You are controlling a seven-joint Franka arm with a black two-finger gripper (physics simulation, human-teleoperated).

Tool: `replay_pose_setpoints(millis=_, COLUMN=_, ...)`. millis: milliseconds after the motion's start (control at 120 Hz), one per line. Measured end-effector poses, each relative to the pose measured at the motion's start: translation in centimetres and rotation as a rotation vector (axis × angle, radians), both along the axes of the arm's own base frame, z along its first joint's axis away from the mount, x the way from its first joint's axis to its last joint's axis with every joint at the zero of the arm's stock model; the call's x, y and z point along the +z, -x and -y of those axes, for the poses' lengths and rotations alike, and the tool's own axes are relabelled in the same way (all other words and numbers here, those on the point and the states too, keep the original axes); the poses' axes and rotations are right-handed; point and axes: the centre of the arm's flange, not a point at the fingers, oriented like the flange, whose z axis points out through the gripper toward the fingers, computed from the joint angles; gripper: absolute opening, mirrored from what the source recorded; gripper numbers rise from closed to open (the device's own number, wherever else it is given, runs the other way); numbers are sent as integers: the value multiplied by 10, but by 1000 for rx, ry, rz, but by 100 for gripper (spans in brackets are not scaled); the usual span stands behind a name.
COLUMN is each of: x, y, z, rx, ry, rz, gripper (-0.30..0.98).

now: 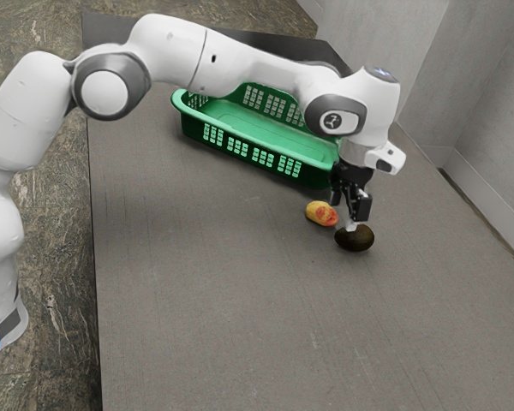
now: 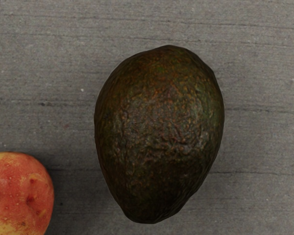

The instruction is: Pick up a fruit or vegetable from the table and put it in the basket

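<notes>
Above the dark avocado (image 1: 355,238), my gripper (image 1: 349,214) points down in the exterior view, its two black fingers apart and the lower tip overlapping the avocado's top edge. Whether that tip touches the avocado, I cannot tell. The wrist view has the avocado (image 2: 159,132) lying under my hand on the table. A yellow-and-red fruit or vegetable (image 1: 321,213) rests close beside it, on the side toward the basket; part of this red-and-yellow item (image 2: 20,193) appears in the wrist view too. The green basket (image 1: 240,151) stands behind them, partly hidden by my arm.
The grey table (image 1: 223,300) extends well around the items. Light grey walls (image 1: 488,128) rise past the table's edge on the exterior view's right, and a stone-patterned floor (image 1: 60,257) lies beyond its left edge.
</notes>
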Motion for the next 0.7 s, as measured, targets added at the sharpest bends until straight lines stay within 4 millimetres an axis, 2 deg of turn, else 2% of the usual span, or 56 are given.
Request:
replay_pose_setpoints(millis=267, x=-16, y=-8, z=0, rx=-46, ry=18, rz=12, gripper=69)
replay_pose_setpoints(millis=467, x=-16, y=-20, z=2, rx=-69, ry=40, rz=44, gripper=69)
replay_pose_setpoints(millis=700, x=-33, y=-25, z=1, rx=-85, ry=53, rz=36, gripper=69)
